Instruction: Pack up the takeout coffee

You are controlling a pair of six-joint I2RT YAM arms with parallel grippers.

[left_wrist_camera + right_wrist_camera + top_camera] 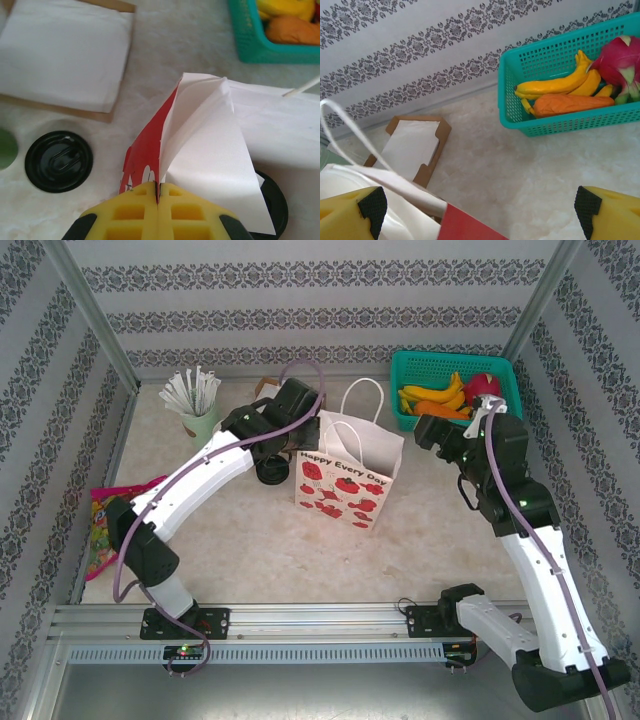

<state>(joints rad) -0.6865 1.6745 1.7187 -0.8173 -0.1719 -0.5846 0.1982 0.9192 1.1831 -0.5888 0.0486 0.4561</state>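
Bag (210, 150) half hides one takeout coffee (276, 202).

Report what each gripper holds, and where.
The left gripper pinches the white, red-printed paper bag by its top edge; right gripper open, holding nothing.

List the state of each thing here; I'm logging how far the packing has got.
paper bag, upright, edge pinched.
left gripper, shut on the paper bag.
right gripper, open, holding nothing.
coffee cup, lidded, upright, outside the bag.
second coffee cup, lidded, partly hidden by bag paper.
basket, holds fruit.
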